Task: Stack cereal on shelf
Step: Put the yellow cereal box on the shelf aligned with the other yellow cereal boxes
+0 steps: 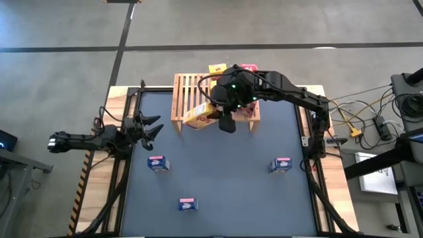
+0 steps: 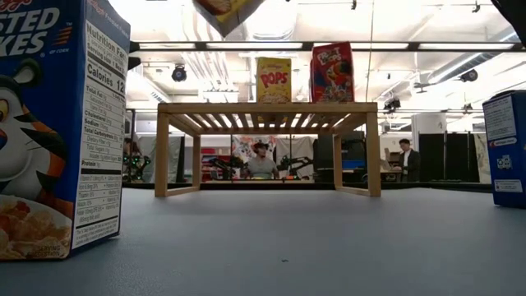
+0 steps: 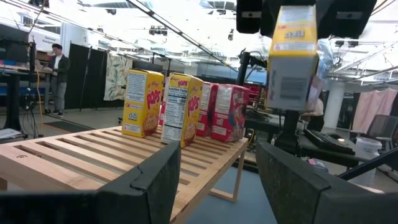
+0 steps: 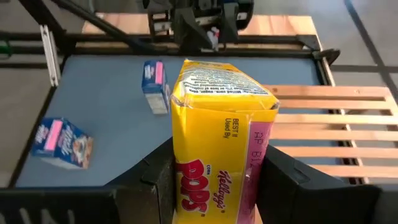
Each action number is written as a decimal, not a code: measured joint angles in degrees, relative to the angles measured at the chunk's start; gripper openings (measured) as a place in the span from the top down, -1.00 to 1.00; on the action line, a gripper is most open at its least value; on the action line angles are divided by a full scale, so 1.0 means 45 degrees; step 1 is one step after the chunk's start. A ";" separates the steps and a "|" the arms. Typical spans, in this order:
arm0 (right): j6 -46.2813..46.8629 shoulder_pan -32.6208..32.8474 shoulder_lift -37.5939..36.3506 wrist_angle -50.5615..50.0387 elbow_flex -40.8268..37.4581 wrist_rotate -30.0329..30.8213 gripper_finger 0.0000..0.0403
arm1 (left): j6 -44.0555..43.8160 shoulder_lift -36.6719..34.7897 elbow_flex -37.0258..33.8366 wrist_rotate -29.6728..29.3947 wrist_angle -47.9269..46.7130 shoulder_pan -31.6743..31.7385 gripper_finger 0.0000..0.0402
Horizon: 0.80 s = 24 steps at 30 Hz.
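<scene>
The light wooden shelf (image 1: 188,92) stands at the table's far middle. Yellow (image 2: 273,80) and red (image 2: 332,72) cereal boxes stand upright on its slats in the middle and at the right; the left wrist view shows two yellow (image 3: 142,102) and red ones (image 3: 229,112). My right gripper (image 1: 221,112) is over the shelf's near edge, shut on a yellow box (image 4: 217,143). Three blue boxes lie on the table (image 1: 157,163) (image 1: 188,204) (image 1: 281,164). My left gripper (image 1: 151,129) is open and empty at the table's left edge. My right gripper pinches the yellow box between its two fingers (image 4: 155,177), on two opposite sides near one end (image 4: 205,186). The fingers come from above, slanting down. The box hangs below them (image 3: 292,56), lifted clear above the shelf, a little tilted in the low view (image 2: 226,12).
The shelf's left part is bare. In the low view a blue box (image 2: 49,123) stands close at the left and another (image 2: 505,148) at the right. People sit and stand in the room behind (image 2: 261,160).
</scene>
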 joint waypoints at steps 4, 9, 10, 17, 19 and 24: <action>0.1190 0.0008 0.0229 0.0161 -0.0020 -0.0057 0.23 | 0.0000 0.0000 0.0000 0.0000 -0.0004 -0.0001 0.04; 0.1541 0.0145 0.0631 -0.0100 -0.0053 -0.0043 0.23 | 0.0000 0.0000 0.0000 0.0000 -0.0002 0.0004 0.04; 0.1417 0.0236 0.0672 -0.0187 -0.0079 -0.0044 0.23 | 0.0000 0.0000 0.0000 0.0000 0.0000 0.0004 0.04; 0.0512 0.1575 0.0431 0.0613 -0.1667 0.0032 0.23 | 0.0000 0.0000 0.0000 0.0001 0.0000 0.0004 0.04; 0.0397 0.2095 0.0019 0.1302 -0.2681 0.0624 0.23 | 0.0000 0.0000 0.0000 0.0000 0.0000 0.0001 0.04; 0.0526 0.3163 -0.1675 0.4119 -0.6338 0.2786 0.23 | 0.0000 0.0005 0.0000 0.0004 -0.0003 0.0004 0.04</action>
